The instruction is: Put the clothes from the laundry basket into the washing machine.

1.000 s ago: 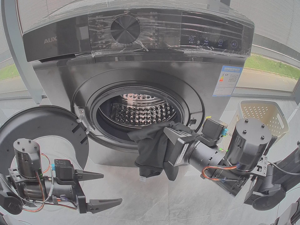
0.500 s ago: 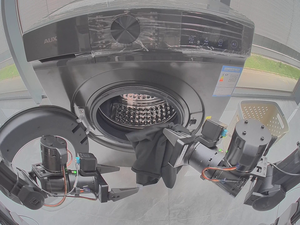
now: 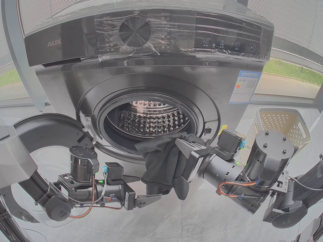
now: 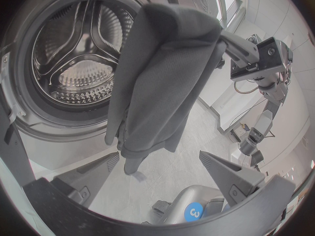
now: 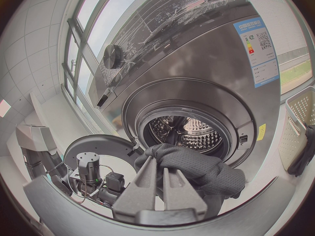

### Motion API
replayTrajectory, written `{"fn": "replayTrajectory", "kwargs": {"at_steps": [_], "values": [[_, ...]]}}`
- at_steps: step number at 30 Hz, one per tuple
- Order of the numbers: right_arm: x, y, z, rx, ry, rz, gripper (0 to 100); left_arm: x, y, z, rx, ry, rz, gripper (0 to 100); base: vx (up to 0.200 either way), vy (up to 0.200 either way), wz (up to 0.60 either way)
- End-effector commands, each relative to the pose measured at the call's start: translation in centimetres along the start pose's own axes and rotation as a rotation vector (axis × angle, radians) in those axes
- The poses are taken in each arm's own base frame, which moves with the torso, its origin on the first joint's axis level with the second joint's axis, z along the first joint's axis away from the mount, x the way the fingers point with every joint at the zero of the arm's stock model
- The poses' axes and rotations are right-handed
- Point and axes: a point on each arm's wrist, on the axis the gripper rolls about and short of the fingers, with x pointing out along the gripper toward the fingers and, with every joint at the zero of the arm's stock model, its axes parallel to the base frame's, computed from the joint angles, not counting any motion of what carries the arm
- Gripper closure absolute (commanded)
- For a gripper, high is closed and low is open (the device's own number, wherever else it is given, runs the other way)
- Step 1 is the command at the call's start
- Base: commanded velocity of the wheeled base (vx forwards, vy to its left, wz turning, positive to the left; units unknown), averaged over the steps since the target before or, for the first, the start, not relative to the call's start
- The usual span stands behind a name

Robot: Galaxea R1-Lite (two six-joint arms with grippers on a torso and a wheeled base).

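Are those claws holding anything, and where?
The right gripper pinches the dark garment at a bunched top fold; the rest hangs. The left gripper is open, holding nothing.

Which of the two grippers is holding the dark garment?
The right gripper: it is shut on the dark garment in front of the washing machine opening. The left gripper is open by the garment's hanging end, gripping nothing.

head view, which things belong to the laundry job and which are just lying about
Job: dark garment, right gripper shut on it, open left gripper, washing machine, its open door, laundry basket.
Just there: energy label, plastic film, control dial.
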Motion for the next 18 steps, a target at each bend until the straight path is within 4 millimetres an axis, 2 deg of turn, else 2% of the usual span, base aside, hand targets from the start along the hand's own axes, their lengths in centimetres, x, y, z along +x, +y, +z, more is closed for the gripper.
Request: {"fn": "replayTrajectory", "kwargs": {"at_steps": [1,8,13,14,18], "values": [[-0.1,0.0,0.0,0.001,-0.001,0.001,100,1.8,0.4,-0.5,0.0,0.015,-0.009,0,0.0,0.0,0.0],[-0.1,0.0,0.0,0.001,-0.001,0.001,100,3.5,1.1,-1.1,0.022,-0.044,0.006,0,0.0,0.0,0.0],[-0.1,0.0,0.0,0.0,0.0,0.001,100,3.9,0.5,-1.2,0.019,-0.059,-0.018,0,0.0,0.0,0.0],[-0.1,0.0,0.0,0.0,0.0,0.001,100,4.0,0.3,-1.1,0.017,-0.059,-0.023,100,0.0,0.0,0.0],[-0.1,0.0,0.0,0.0,0.0,-0.001,100,4.2,-0.2,-1.1,0.021,-0.059,-0.038,100,0.0,0.0,0.0]]}}
